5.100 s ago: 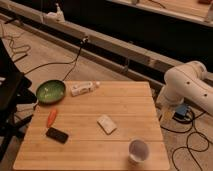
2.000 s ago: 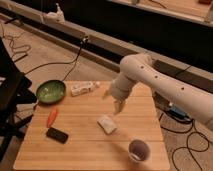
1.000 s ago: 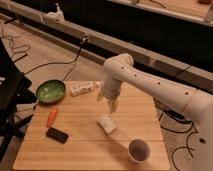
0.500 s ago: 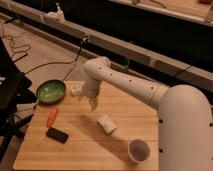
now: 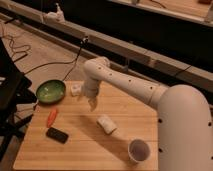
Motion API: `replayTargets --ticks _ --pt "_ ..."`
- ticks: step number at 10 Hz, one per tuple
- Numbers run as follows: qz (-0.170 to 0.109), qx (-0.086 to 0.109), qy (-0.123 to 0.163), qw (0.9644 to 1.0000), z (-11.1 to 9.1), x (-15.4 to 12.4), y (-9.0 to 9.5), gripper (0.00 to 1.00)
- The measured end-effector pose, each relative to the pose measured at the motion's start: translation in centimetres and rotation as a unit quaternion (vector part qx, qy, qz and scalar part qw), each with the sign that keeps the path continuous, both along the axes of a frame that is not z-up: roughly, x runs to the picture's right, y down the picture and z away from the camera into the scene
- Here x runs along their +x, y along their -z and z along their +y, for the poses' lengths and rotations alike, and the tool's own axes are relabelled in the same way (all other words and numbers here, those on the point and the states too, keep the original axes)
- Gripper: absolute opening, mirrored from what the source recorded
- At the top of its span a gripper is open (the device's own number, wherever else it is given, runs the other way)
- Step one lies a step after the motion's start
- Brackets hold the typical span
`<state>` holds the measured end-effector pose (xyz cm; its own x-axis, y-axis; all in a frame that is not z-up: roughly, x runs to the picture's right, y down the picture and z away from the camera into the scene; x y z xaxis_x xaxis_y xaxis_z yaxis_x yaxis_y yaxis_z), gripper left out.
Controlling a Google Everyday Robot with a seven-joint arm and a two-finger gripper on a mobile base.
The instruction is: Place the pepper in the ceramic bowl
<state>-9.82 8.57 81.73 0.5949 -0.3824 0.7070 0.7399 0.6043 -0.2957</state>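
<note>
Gripper low over surface, part open. Pepper down-left of it, bowl left, both apart.

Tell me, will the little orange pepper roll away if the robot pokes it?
Probably a bit: the pepper looks rounded and tapered, so it would likely curve round, not roll straight. It looks small, so probably light. The gripper hangs over the table, apart from it.

White arm reaching in from the right, elbow raised, claw pointing down
</note>
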Motion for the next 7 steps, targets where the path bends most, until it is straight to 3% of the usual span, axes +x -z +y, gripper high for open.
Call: replayTargets --ticks 2,4,7 --pt "-0.016 -0.012 0.000 0.9998 0.3 -1.8 -2.1 0.65" --pt "-0.043 -0.034 0.019 0.9983 1.3 -4.4 -4.3 0.65" --pt "-0.094 -0.049 0.043 0.9934 1.6 -9.2 -6.4 0.65"
